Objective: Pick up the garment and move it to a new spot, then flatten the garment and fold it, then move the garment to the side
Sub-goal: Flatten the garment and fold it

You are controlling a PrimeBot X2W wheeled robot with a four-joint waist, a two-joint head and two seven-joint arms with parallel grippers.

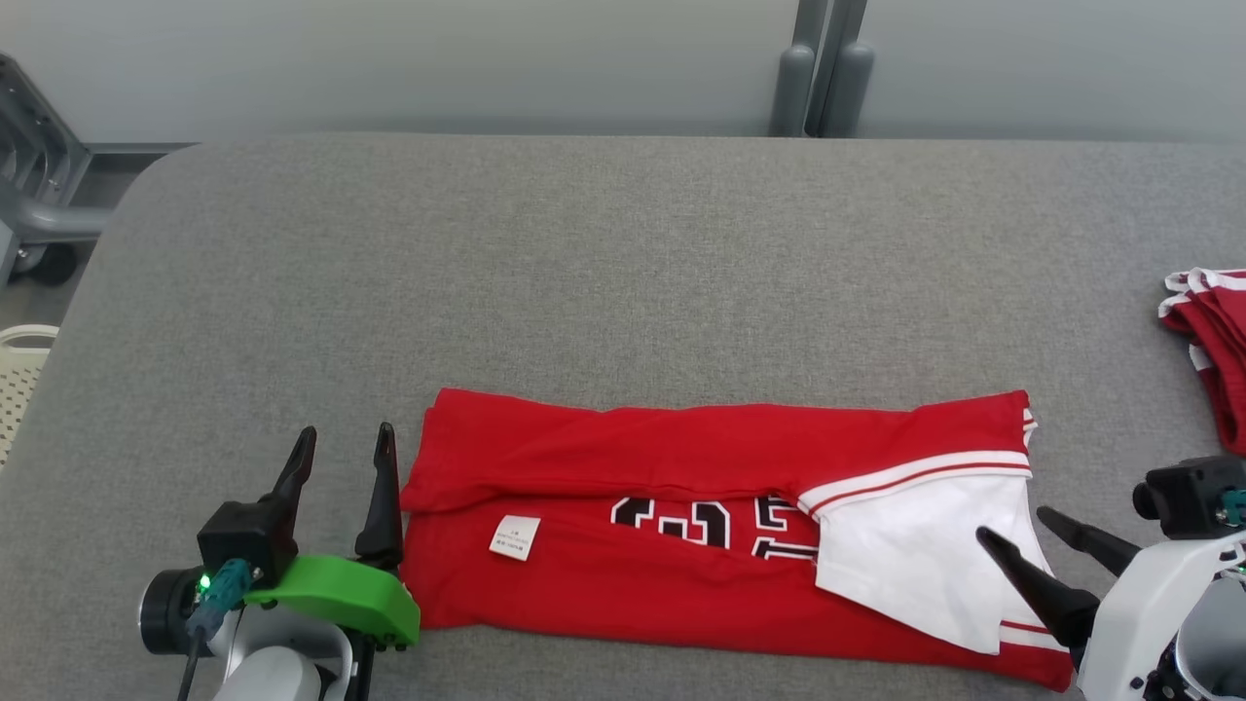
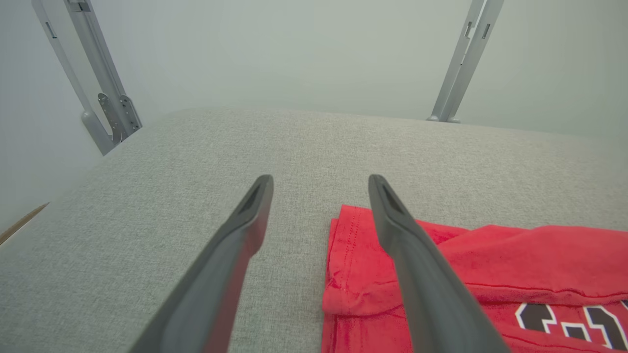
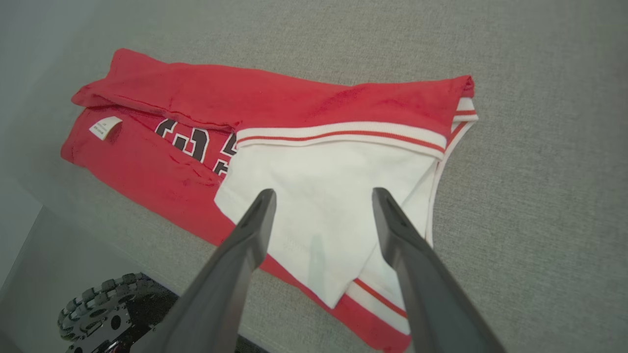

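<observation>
Head view: red garment (image 1: 681, 506) folded in a long band near table (image 1: 623, 273) front edge, long axis left to right; left pincer (image 1: 348, 431) released, empty, at left end; right pincer (image 1: 1013, 523) released, empty, over white right end.

Garment (image 1: 604, 584) numerals (image 1: 693, 526) half hidden under fold; label (image 1: 514, 536) print unreadable; second red garment (image 1: 1217, 341) cut by edge.

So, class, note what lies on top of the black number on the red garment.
A red fold covers the top of the number, and a white flap covers its right end. The covered parts cannot be read.
</observation>
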